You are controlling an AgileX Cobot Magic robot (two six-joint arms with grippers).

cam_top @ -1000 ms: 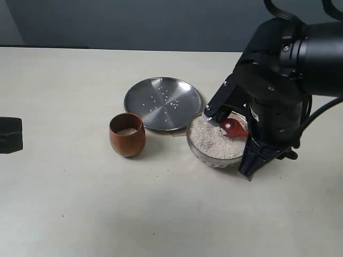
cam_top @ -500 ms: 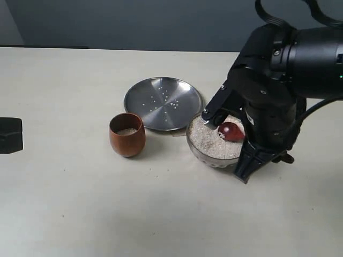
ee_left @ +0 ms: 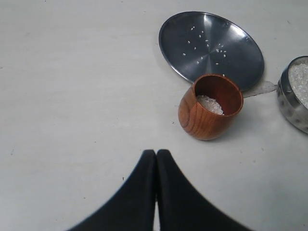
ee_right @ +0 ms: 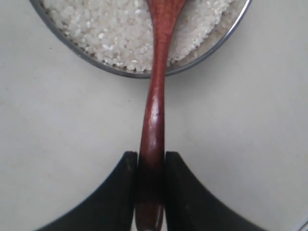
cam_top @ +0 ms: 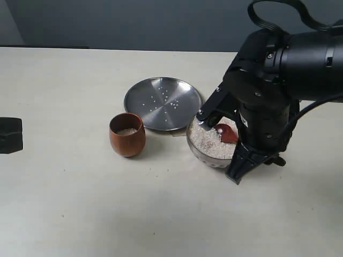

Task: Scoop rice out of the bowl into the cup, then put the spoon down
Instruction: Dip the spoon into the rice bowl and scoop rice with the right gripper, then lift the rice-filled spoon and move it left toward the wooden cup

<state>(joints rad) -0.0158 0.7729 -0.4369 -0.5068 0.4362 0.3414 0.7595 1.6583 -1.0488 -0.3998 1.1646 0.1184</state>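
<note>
The metal bowl holds white rice. My right gripper is shut on the handle of the wooden spoon, whose head dips into the rice; in the exterior view the arm hides the gripper itself. Left of the bowl stands the wooden cup, with a little rice at its bottom. My left gripper is shut on nothing, hovering over bare table short of the cup, and shows at the exterior view's left edge.
A round steel plate with a few stray grains lies behind the cup and bowl. The bulky right arm hangs over the bowl's right side. The pale table stretches to the front and left.
My right arm has shifted left over the bowl, and the spoon head has moved left and sunk deeper into the rice. The left arm, cup and plate have not moved.
</note>
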